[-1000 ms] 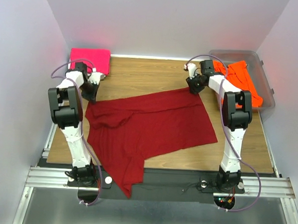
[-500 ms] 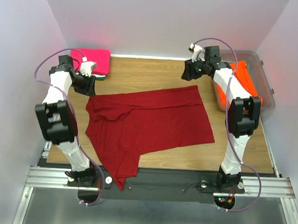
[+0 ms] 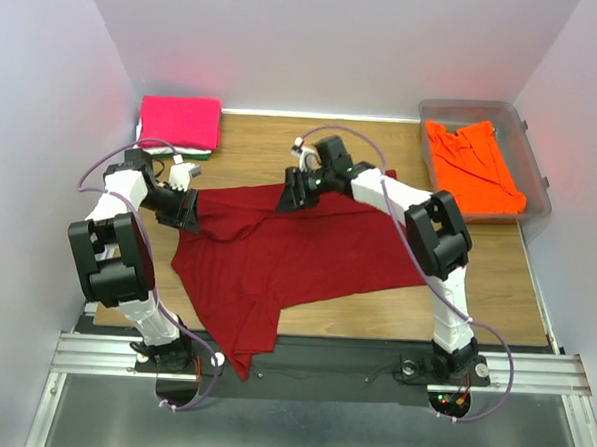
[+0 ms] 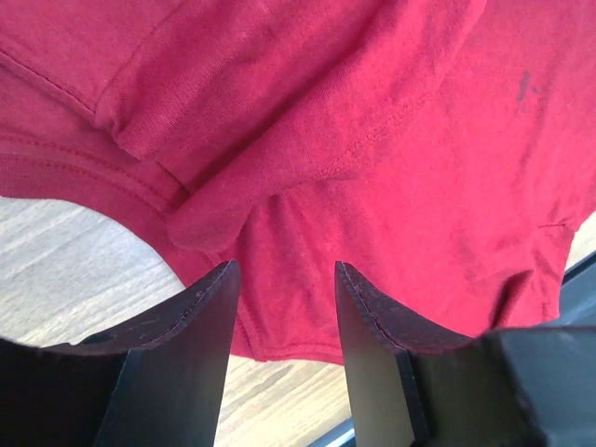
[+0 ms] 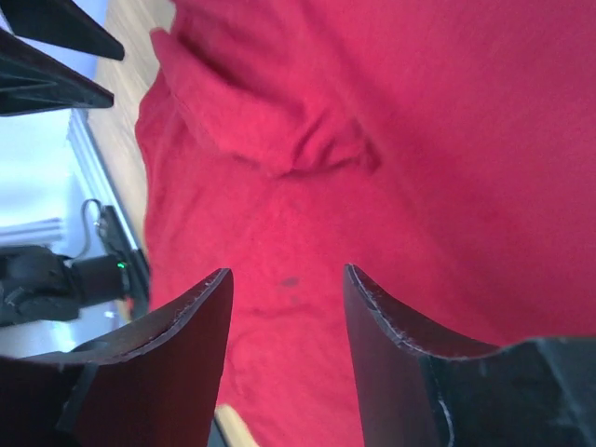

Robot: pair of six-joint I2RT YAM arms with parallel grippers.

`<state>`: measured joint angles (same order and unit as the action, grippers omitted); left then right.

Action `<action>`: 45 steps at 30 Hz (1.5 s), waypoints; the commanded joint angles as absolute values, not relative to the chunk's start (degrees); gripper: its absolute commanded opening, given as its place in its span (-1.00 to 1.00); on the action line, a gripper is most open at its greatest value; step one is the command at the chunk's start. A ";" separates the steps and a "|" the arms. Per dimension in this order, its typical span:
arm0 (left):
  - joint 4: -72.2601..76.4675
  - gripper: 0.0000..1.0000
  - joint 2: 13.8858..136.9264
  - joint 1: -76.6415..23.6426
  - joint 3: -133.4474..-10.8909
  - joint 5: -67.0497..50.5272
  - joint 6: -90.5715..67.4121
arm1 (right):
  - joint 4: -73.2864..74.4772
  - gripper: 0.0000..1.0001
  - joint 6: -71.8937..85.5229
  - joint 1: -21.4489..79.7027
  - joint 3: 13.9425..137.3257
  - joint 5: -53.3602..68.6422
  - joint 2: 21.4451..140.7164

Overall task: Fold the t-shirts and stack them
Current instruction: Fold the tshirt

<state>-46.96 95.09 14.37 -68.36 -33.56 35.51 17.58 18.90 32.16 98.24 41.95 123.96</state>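
Observation:
A dark red t-shirt (image 3: 297, 248) lies spread and rumpled on the wooden table, one part hanging over the near edge. My left gripper (image 3: 187, 210) is open at its left edge, over a folded sleeve and hem (image 4: 307, 140). My right gripper (image 3: 288, 199) is open above the shirt's upper middle; the right wrist view shows only red cloth (image 5: 372, 186) between its fingers. A folded hot pink shirt (image 3: 181, 121) lies at the back left on white and green ones (image 3: 178, 152). An orange shirt (image 3: 472, 165) sits in the tub.
The clear plastic tub (image 3: 531, 146) stands at the back right corner. Bare wood (image 3: 262, 152) shows behind the red shirt and along the right front (image 3: 475, 303). Walls close in on three sides.
My right gripper swung from the back right, near the tub, leftward to over the red shirt's upper middle. My left gripper moved forward from by the pink stack onto the shirt's left edge.

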 commanded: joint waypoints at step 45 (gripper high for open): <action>-41.22 0.07 99.40 14.68 -65.13 -37.27 34.72 | -21.97 -0.07 52.21 45.53 84.20 27.86 132.71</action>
